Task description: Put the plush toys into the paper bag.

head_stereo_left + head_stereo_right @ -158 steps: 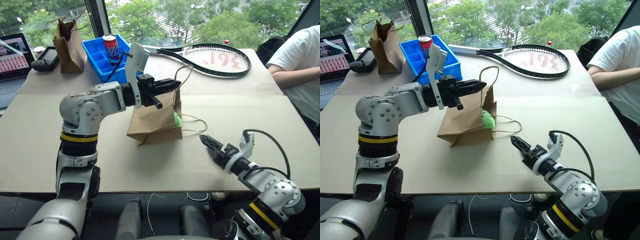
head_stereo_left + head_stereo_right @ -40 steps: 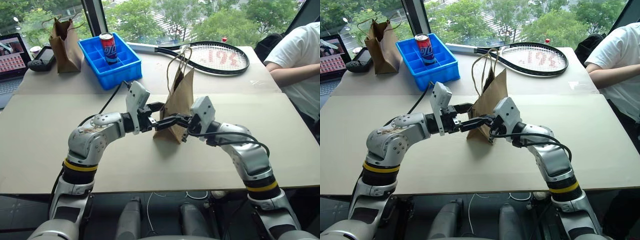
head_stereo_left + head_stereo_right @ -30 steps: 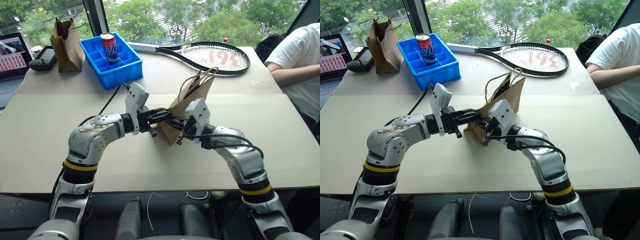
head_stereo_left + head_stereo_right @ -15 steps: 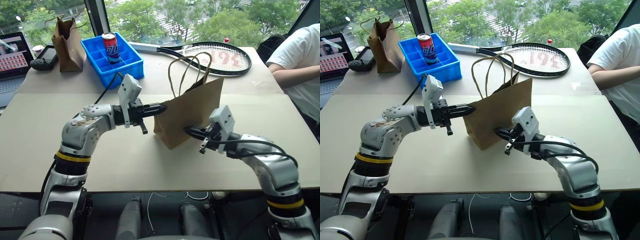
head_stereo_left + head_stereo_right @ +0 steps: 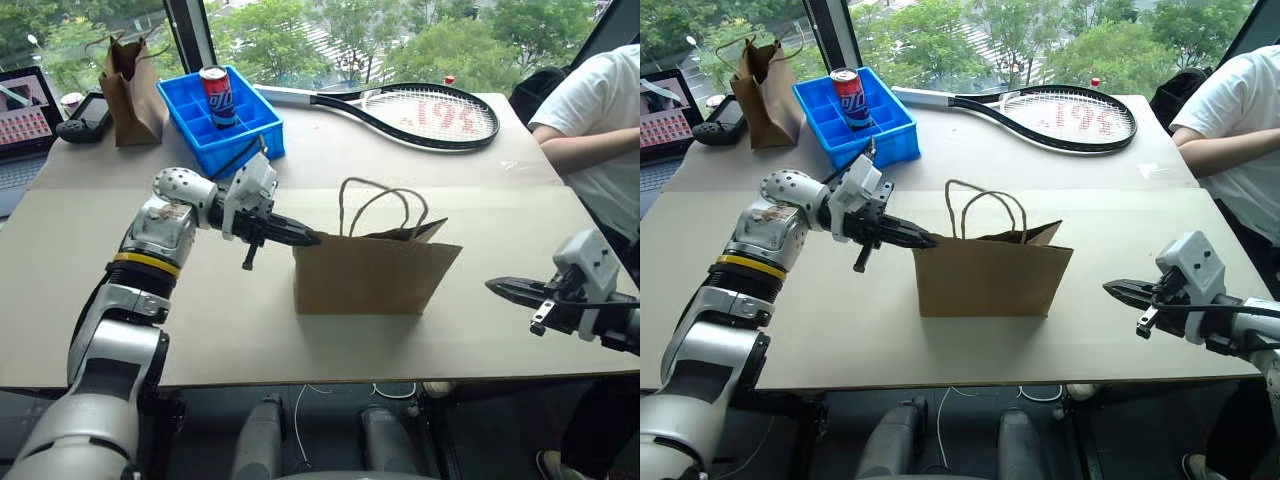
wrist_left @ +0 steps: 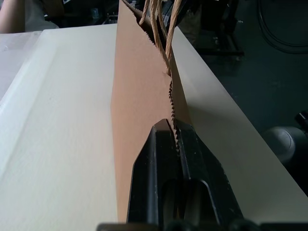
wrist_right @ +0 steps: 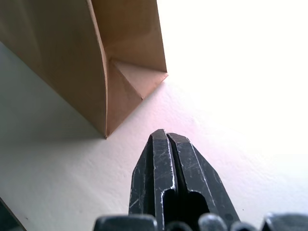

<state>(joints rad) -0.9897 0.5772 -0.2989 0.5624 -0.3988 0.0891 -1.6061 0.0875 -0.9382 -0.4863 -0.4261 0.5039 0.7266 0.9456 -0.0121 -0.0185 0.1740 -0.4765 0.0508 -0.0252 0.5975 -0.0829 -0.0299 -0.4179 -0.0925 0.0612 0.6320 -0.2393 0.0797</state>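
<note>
Tan table [image 5: 200, 330], one upright paper bag [image 5: 370, 275], left gripper [image 5: 310, 239] pinching its rim, right gripper [image 5: 497, 287] clenched empty.

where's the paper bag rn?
The paper bag stands upright mid-table in the head views, below the tennis racket, with the left gripper at its top left corner and the right gripper apart.

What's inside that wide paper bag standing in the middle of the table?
You can't tell. The paper bag stands upright, and its walls hide the inside; only the rim and the twine handles show. The left tool, shut, is at its edge.
</note>
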